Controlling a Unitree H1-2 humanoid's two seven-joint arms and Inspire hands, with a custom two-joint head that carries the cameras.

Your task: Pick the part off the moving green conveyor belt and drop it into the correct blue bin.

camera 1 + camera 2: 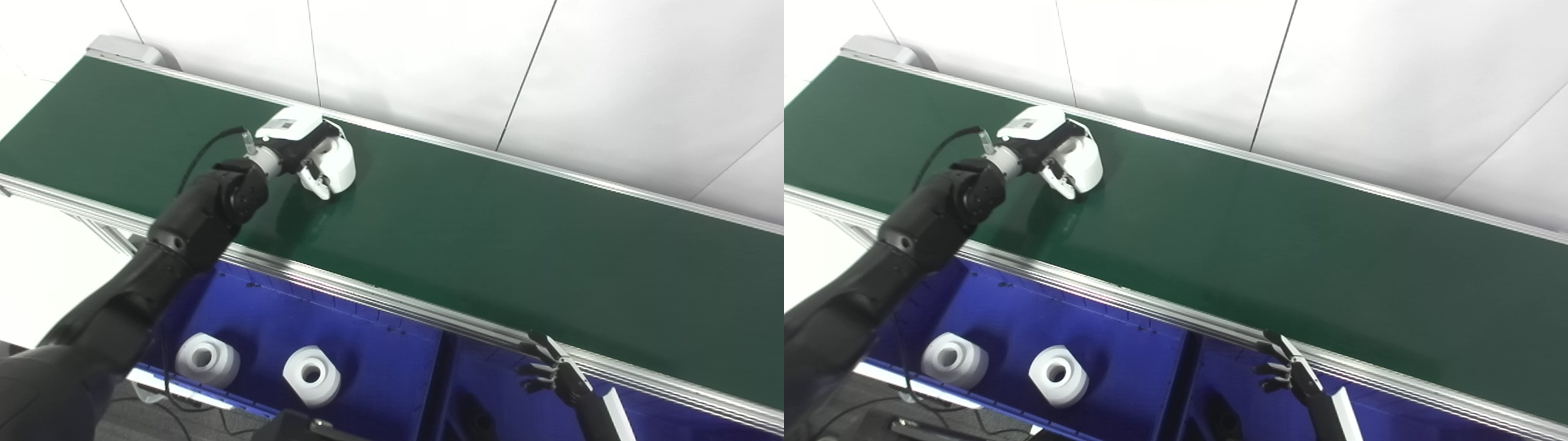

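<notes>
A white part (342, 164) sits on the green conveyor belt (490, 233) near its far edge, left of the middle. My left hand (297, 144) reaches across the belt and its fingers (315, 177) curl around the part, which still touches the belt. It also shows in the right eye view (1087, 160). My right hand (554, 370) is open with its fingers spread, low at the belt's near rail, over the right blue bin (490, 386).
The left blue bin (367, 343) below the belt's near rail holds two white ring-shaped parts (207, 360) (311, 375). A divider wall (436, 380) separates the two bins. A dark thing (474, 422) lies in the right bin. A white wall stands behind the belt.
</notes>
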